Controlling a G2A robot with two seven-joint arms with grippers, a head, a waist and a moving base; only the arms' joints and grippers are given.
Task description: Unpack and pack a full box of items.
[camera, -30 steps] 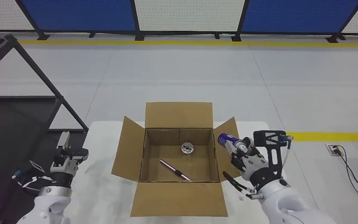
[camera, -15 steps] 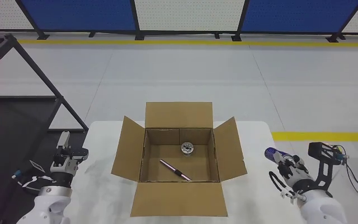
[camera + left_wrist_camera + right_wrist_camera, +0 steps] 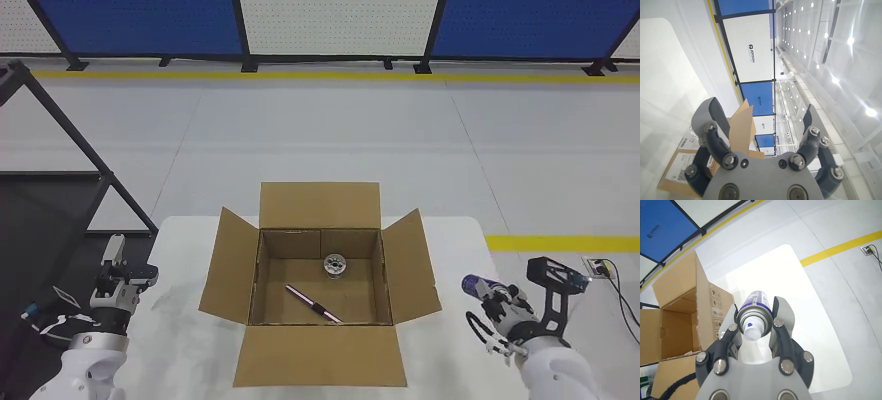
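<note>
An open cardboard box [image 3: 320, 205] [image 3: 674, 306] stands in the middle of the white table [image 3: 180, 340]. Inside it lie a thin pen-like stick [image 3: 312, 304] and a small round metal item [image 3: 334, 264]. My right gripper [image 3: 492, 308] [image 3: 755, 311] hangs above the table's right side, clear of the box, shut on a blue and white spray can [image 3: 755, 311] [image 3: 478, 288]. My left gripper [image 3: 762, 117] is open and holds nothing, off the table's left side, with a box flap [image 3: 743, 123] beyond it.
The box's four flaps are spread outward. A dark metal frame [image 3: 60, 130] stands left of the table. A yellow floor line and a wall socket [image 3: 597, 266] lie to the right. Bare table [image 3: 791, 285] stretches right of the box.
My right gripper carried the spray can from beside the box's right flap out over the table's right edge, then back slightly toward the box. The left arm stayed still.
</note>
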